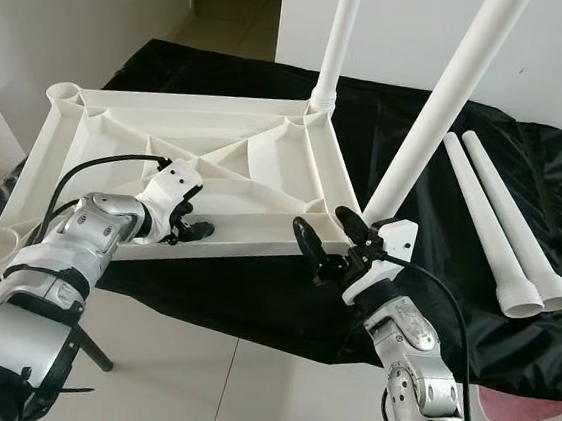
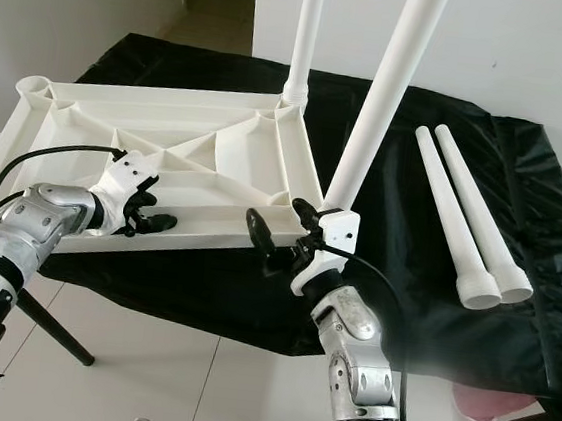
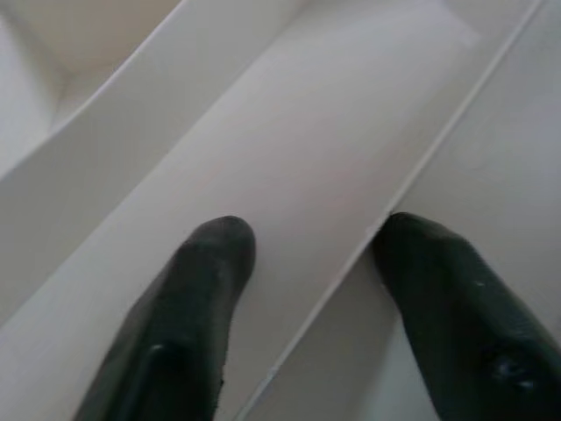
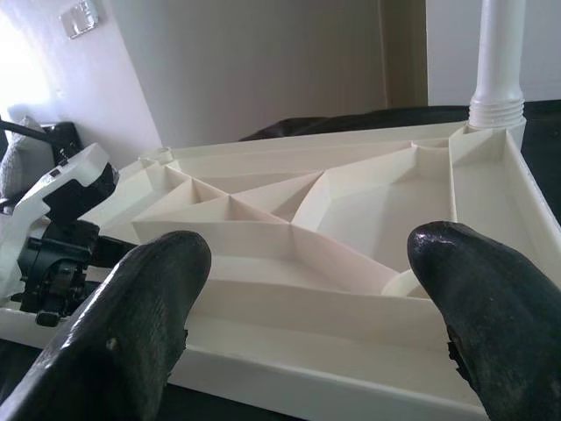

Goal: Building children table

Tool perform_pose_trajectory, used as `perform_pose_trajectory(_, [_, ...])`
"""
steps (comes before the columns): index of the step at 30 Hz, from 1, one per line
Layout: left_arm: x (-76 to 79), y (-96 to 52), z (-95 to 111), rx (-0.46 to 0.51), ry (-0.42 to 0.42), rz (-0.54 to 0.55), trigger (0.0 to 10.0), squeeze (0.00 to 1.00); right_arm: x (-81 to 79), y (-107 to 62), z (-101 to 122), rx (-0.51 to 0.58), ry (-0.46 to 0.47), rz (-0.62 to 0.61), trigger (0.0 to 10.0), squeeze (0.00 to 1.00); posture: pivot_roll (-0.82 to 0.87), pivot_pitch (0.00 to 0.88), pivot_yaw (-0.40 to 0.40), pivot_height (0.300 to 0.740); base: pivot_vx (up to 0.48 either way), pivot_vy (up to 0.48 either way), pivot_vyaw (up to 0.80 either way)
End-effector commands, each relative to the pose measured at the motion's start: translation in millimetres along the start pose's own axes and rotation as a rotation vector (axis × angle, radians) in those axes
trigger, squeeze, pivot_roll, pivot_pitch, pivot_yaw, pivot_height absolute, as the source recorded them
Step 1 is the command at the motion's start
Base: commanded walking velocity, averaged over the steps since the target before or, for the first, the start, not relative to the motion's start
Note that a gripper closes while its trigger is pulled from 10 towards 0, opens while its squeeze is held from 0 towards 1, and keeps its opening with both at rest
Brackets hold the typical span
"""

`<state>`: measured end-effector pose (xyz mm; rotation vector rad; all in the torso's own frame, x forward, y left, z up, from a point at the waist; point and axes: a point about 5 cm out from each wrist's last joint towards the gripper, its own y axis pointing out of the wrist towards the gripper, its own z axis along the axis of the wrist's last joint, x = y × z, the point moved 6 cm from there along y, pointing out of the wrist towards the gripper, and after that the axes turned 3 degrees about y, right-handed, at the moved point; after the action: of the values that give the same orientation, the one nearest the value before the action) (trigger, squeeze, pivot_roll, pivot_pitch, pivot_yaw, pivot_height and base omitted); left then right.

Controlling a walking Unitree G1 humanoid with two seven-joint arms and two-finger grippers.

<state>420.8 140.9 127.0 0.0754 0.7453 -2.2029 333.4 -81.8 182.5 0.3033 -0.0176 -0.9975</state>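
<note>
Here the left end effector (image 1: 191, 223) sits on the near edge of the upturned white table (image 1: 180, 165), its two black fingers (image 3: 188, 307) spread to either side of a thin upright rib of the underside, both fingers inside the table's rim; they straddle the rib without visibly clamping it. The right end effector (image 1: 328, 238) is at the table's near right corner, released, with its fingers (image 4: 145, 324) wide apart and the ribbed underside in sight between them. One of its fingers lies just beside the foot of a white leg (image 1: 443, 107) that rises tilted from that corner socket. A second leg (image 1: 339, 41) stands upright in the far right corner, screwed into its threaded collar. The two corner sockets on the table's left side are open cups. The table lies underside up on a black sheet (image 1: 424, 95) that covers the tabletop. To the right, well apart from the table, two more loose legs (image 1: 496, 223) lie side by side on the sheet, touching along their length, wide ends toward the robot. Pale floor tiles (image 1: 232, 386) show below the sheet's edge.
</note>
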Motion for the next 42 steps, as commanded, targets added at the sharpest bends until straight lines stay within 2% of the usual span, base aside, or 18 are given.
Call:
perform_pose_trajectory(1, [-11.6, -0.8, -2.0, -0.019, 0.025, 0.113, 0.0, 0.0, 0.2, 1.9, -1.7, -0.004, -0.001, -0.003, 10.0, 0.0, 0.03, 0.082, 0.027, 0.74, 0.0, 0.0, 0.0])
perform_pose_trajectory(8, [-2.8, 2.4, 2.8, 0.004, 0.028, 0.103, 0.0, 0.0, 4.0, 2.3, -1.0, 0.005, 0.0, -0.026, 10.0, 0.0, 0.03, 0.082, 0.031, 0.74, 0.0, 0.0, 0.0])
perform_pose_trajectory(13, [19.3, 11.5, 7.6, 0.033, 0.024, 0.062, 0.0, 0.0, 5.2, 1.8, -1.4, 0.009, 0.003, -0.042, 10.0, 0.0, 0.03, 0.087, 0.036, 0.74, 0.0, 0.0, 0.0])
perform_pose_trajectory(18, [29.2, 16.7, 16.3, 0.065, 0.008, 0.059, 0.0, 0.0, 7.5, 1.9, -0.8, 0.013, 0.002, -0.056, 10.0, 0.0, 0.03, 0.091, 0.037, 0.74, 0.0, 0.0, 0.0])
perform_pose_trajectory(20, [47.5, 23.5, 29.1, 0.108, -0.004, 0.039, 0.0, 0.0, 10.6, 2.4, -0.2, 0.018, 0.0, -0.072, 10.0, 0.0, 0.03, 0.092, 0.04, 0.74, 0.0, 0.0, 0.0])
perform_pose_trajectory(22, [52.0, 24.4, 31.9, 0.116, -0.004, 0.033, 0.0, 0.0, 11.2, 2.4, -0.1, 0.019, -0.001, -0.075, 10.0, 0.0, 0.03, 0.092, 0.04, 0.74, 0.0, 0.0, 0.0])
perform_pose_trajectory(24, [71.5, 27.5, 43.8, 0.151, 0.016, -0.005, 0.0, 0.0, 13.7, 1.9, 0.2, 0.025, 0.0, -0.093, 10.0, 0.0, 0.03, 0.092, 0.042, 0.74, 0.0, 0.0, 0.0])
perform_pose_trajectory(25, [71.5, 27.5, 43.8, 0.151, 0.016, -0.005, 0.0, 0.0, 13.7, 1.9, 0.2, 0.025, 0.0, -0.093, 10.0, 0.0, 0.03, 0.092, 0.042, 0.74, 0.0, 0.0, 0.0])
perform_pose_trajectory(27, [86.6, 30.3, 58.8, 0.191, 0.006, -0.034, 0.3, 0.0, 16.8, 2.3, 0.8, 0.031, -0.008, -0.115, 10.0, 0.0, 0.03, 0.092, 0.049, 0.74, 0.0, 0.0, 0.0])
perform_pose_trajectory(28, [91.8, 31.0, 63.3, 0.201, 0.0, -0.047, 4.2, 0.0, 18.0, 2.6, 1.4, 0.035, -0.009, -0.125, 10.0, 0.0, 0.03, 0.09, 0.05, 0.74, 0.0, 0.0, 0.0])
perform_pose_trajectory(31, [95.5, 31.0, 65.9, 0.206, -0.006, -0.057, 4.2, 0.0, 18.8, 2.7, 1.9, 0.04, -0.008, -0.133, 10.0, 0.0, 0.03, 0.091, 0.051, 0.74, 0.0, 0.0, 0.0])
perform_pose_trajectory(32, [101.4, 30.9, 67.8, 0.211, 0.001, -0.082, 10.0, 0.0, 19.4, 2.5, 2.0, 0.042, -0.004, -0.139, 10.0, 0.0, 0.03, 0.092, 0.052, 0.74, 0.0, 0.0, 0.0])
perform_pose_trajectory(33, [108.7, 30.3, 70.0, 0.216, 0.009, -0.109, 10.0, 0.0, 20.1, 2.3, 2.1, 0.044, 0.0, -0.145, 10.0, 0.0, 0.03, 0.092, 0.052, 0.74, 0.0, 0.0, 0.0])
perform_pose_trajectory(34, [111.0, 29.7, 70.2, 0.216, 0.009, -0.118, 10.0, 0.43, 20.2, 2.4, 1.9, 0.044, 0.0, -0.146, 10.0, 0.0, 0.03, 0.093, 0.055, 0.74, 0.0, 0.0, 0.0])
perform_pose_trajectory(36, [110.6, 27.4, 70.2, 0.22, -0.008, -0.125, 10.0, 0.43, 21.1, 1.7, 1.2, 0.042, -0.001, -0.151, 10.0, 0.0, 0.03, 0.093, 0.058, 0.74, 0.0, 0.0, 0.0])
perform_pose_trajectory(37, [111.2, 24.4, 72.3, 0.238, -0.013, -0.144, 10.0, 1.0, 21.8, 1.2, 1.1, 0.042, -0.005, -0.155, 10.0, 0.0, 0.03, 0.095, 0.059, 0.74, 0.0, 0.0, 0.0])
perform_pose_trajectory(38, [111.2, 24.4, 72.3, 0.238, -0.013, -0.144, 10.0, 1.0, 21.8, 1.2, 1.1, 0.042, -0.005, -0.155, 10.0, 0.0, 0.03, 0.095, 0.059, 0.74, 0.0, 0.0, 0.0])
perform_pose_trajectory(42, [100.9, 3.9, 93.1, 0.377, -0.041, -0.155, 10.0, 1.0, 35.3, -2.4, 3.8, 0.059, -0.032, -0.227, 10.0, 0.0, 0.03, 0.098, 0.061, 0.74, 0.0, 0.0, 0.0])
